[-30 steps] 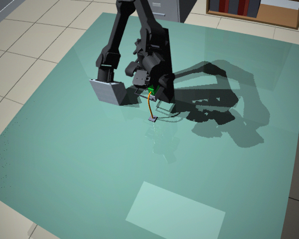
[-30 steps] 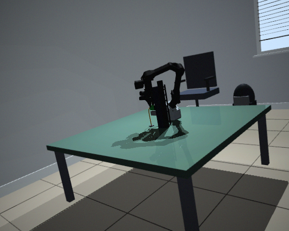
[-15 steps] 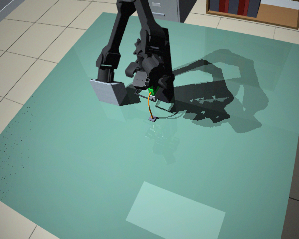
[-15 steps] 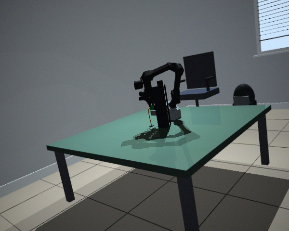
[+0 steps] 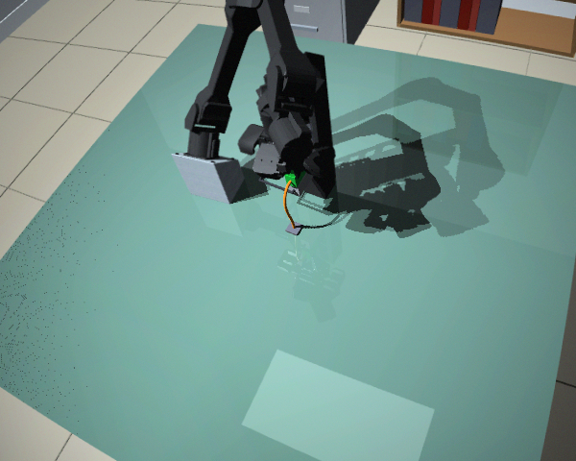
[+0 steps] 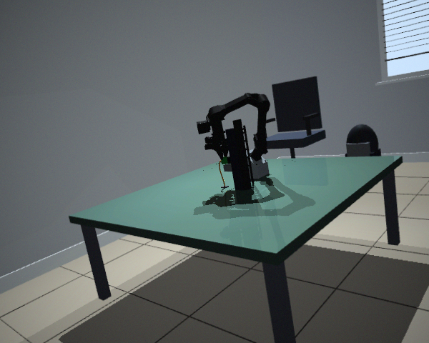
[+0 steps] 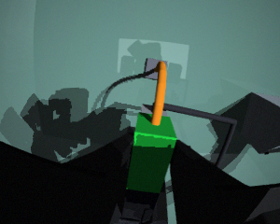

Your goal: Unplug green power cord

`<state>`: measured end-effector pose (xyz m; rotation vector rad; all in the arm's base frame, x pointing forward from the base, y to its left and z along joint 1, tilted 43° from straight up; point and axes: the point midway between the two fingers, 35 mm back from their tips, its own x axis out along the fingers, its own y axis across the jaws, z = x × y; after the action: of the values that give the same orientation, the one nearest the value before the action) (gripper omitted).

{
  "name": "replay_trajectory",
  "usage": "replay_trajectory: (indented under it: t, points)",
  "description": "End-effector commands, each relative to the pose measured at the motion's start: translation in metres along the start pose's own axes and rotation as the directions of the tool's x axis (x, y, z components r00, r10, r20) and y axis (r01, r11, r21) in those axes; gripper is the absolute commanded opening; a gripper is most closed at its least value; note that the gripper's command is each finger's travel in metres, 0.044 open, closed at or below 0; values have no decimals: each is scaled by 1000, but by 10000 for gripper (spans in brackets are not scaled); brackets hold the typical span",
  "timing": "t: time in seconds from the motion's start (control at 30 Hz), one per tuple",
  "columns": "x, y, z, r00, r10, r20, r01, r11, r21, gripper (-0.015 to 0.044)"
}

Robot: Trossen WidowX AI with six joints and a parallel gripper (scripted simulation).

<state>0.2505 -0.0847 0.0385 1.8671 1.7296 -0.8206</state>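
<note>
Beside the tall black strip (image 5: 318, 124), fingers clamp the green plug (image 7: 151, 156).

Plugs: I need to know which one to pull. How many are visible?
1. A green plug sits clamped in the gripper, orange cord running from it. The arm hides much of the strip, so others may be hidden.

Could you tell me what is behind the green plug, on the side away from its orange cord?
The claw is shut on the green plug; behind it, dark claw parts cover any socket.
</note>
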Motion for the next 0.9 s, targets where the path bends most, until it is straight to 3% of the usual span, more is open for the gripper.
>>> replay_trajectory:
  t: [0.0, 0.27, 0.47, 0.87]
  points:
    - [-9, -1, 31, 998, 9, 64, -9, 1000, 14, 0]
    - [-12, -3, 43, 998, 9, 64, -10, 1000, 14, 0]
    - [-6, -2, 30, 999, -1, 48, 1, 1000, 8, 158]
    - [-16, -2, 31, 998, 9, 60, -10, 1000, 15, 160]
